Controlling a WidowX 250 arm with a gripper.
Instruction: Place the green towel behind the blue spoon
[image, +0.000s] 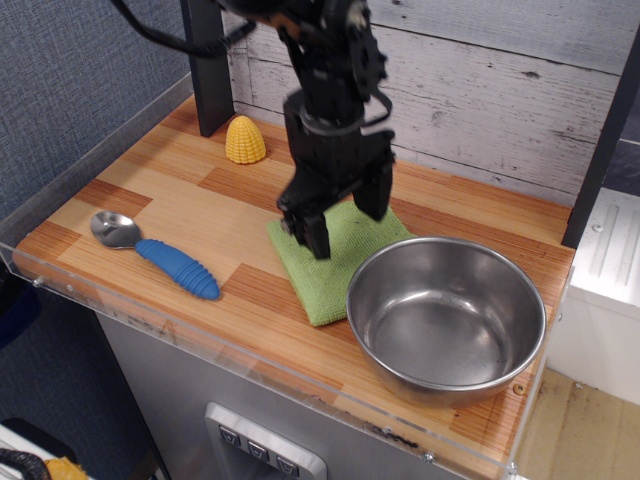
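The green towel (330, 265) lies flat on the wooden table, its right corner next to the steel bowl (445, 318). The blue spoon (160, 257) lies at the front left, metal bowl to the left, blue ribbed handle to the right. My gripper (345, 220) is open, fingers pointing down, right over the towel's back half. One fingertip (317, 243) is close above or touching the cloth; I cannot tell which. Nothing is held.
A yellow toy corn (245, 140) stands at the back left beside a black post (207, 65). A clear plastic rim (200, 335) runs along the table's front edge. A grey plank wall (500, 90) is behind.
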